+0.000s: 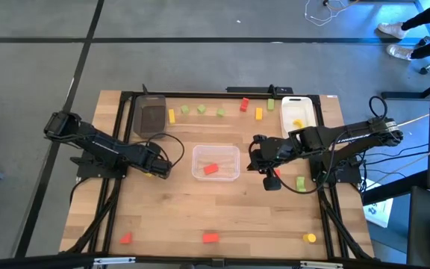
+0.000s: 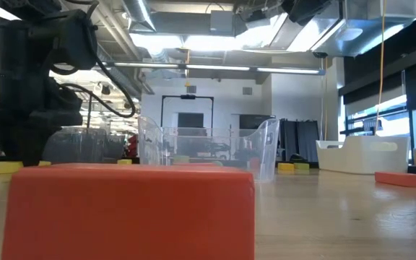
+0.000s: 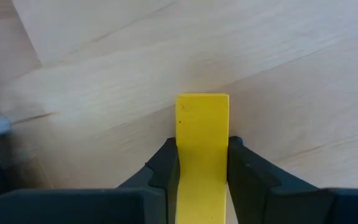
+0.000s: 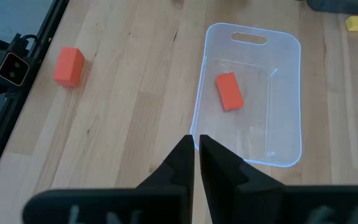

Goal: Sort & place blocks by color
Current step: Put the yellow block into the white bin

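Left claw clamped on a yellow block, a flat-faced oblong bar, smooth, sticking out past the fingertips, over bare wood of the surface, left of the clear tray. Right claw has its fingers together, nothing between them, hovering just beside the clear tray's right edge.

Clear tray holds one red block, a short rectangular brick, lying flat near the middle. White tray at the back right has a yellow piece in it. Dark grey tray sits back left.

Loose blocks: back row has a yellow one, green ones, a red one, another yellow. A green block lies by the right arm. Front edge: red wedge, red brick, yellow cylinder. Low view's lower left is filled by that red brick, plain matte orange-red.
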